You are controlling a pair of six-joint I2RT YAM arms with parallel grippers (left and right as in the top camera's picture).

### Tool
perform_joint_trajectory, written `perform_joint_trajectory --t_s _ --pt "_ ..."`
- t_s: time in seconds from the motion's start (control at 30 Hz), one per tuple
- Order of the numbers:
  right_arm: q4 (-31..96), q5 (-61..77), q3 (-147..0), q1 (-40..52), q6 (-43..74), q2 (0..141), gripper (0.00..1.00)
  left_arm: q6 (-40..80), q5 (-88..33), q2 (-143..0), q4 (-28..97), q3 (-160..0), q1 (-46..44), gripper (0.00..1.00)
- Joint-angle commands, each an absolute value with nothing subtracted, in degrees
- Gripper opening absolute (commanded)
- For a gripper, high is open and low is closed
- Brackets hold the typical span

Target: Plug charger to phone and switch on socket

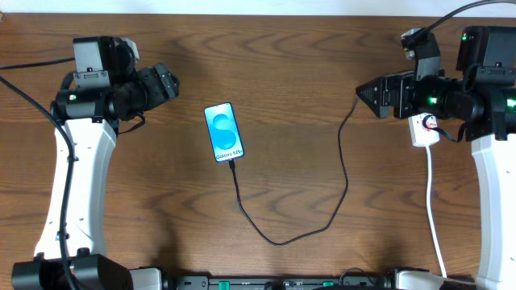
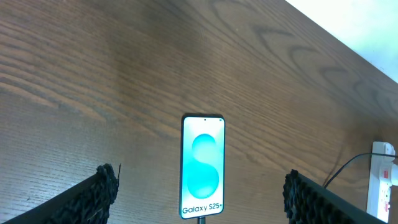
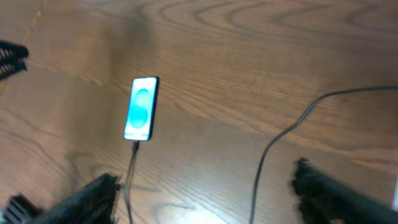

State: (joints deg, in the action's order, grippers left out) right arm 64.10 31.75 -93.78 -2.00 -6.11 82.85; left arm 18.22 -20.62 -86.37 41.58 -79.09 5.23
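The phone point(image 1: 223, 131) lies flat mid-table, screen lit blue; it also shows in the left wrist view point(image 2: 202, 165) and the right wrist view point(image 3: 142, 107). The charger cable point(image 1: 322, 221) runs from the phone's bottom edge, loops down and right, and rises toward the socket point(image 1: 422, 131), a white power strip partly hidden under the right arm. The tip sits at the phone's port. My left gripper point(image 1: 165, 80) is open and empty, left of the phone. My right gripper point(image 1: 364, 95) is open and empty, beside the socket, above the cable point(image 3: 264, 155).
The socket's thick white cord point(image 1: 434, 217) runs down toward the table's front edge at the right. A corner of the socket shows at the right edge of the left wrist view point(image 2: 380, 180). The table's far edge lies at top right.
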Motion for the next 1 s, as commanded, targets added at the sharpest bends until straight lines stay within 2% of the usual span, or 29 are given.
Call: perform_joint_trajectory --t_s 0.0,0.33,0.67,0.8,0.87,0.93,0.97 --pt "64.12 32.49 -94.67 -2.07 -7.77 81.71 0.99 18.76 -20.03 -86.13 41.56 -79.40 5.41 0.87" --pt "64.49 26.63 -94.65 -2.26 -8.12 81.65 0.99 18.76 -20.03 -86.15 41.56 -79.40 5.41 0.87" --pt "64.97 27.83 -92.82 -1.06 -19.44 77.93 0.99 18.74 -20.03 -86.13 41.56 -79.40 5.41 0.87" --pt "50.43 24.08 -79.99 -0.64 -21.26 70.15 0.99 18.74 -20.03 -86.15 41.56 -79.42 5.41 0.87" --pt "38.61 20.97 -68.01 -0.64 -20.75 62.59 0.99 18.74 -20.03 -86.13 41.56 -79.40 5.41 0.87" --pt "33.21 17.89 -61.80 -0.64 -18.68 58.26 0.99 18.74 -20.03 -86.13 41.56 -79.40 5.41 0.87" --pt "26.74 13.08 -53.98 -0.64 -15.05 52.10 0.99 18.74 -20.03 -86.13 41.56 -79.40 5.41 0.87"
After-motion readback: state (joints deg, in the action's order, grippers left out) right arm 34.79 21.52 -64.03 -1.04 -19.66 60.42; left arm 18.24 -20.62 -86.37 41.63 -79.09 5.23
